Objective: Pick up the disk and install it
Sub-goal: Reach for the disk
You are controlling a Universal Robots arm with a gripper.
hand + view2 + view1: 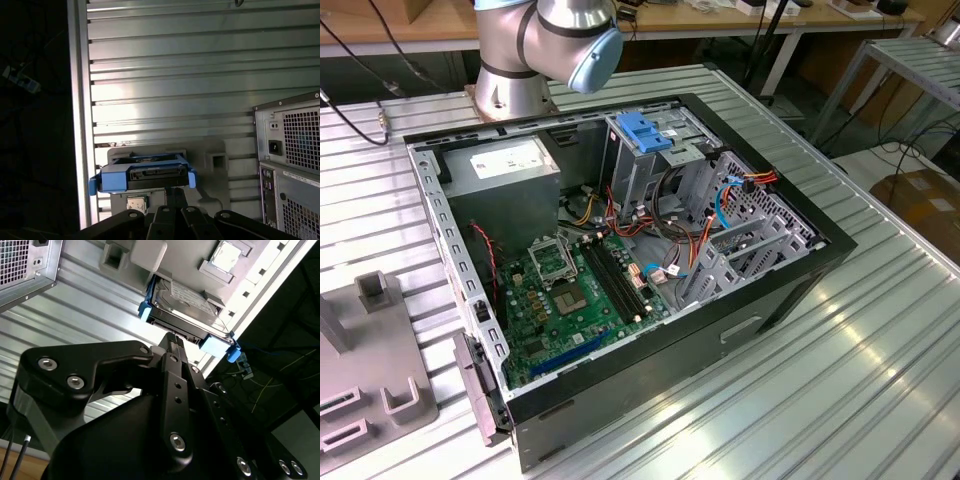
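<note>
1. Disk [144, 172] stands on edge in a grey holder [216, 161] near the rim of the slatted table [170, 65]. I judge that this pose presents its connector end for a grasp.
2. My gripper [175, 194] sits just beside that end, lined up on it. It is shut, holding nothing.
3. Beyond them the computer case [290, 130] lies open side up. In the exterior view, that leaves its drive cage [632, 175], under the blue bracket [645, 132], reachable from above.

No legible text, white label on the power supply [505, 160] unreadable, disk [186, 302] label too
</note>
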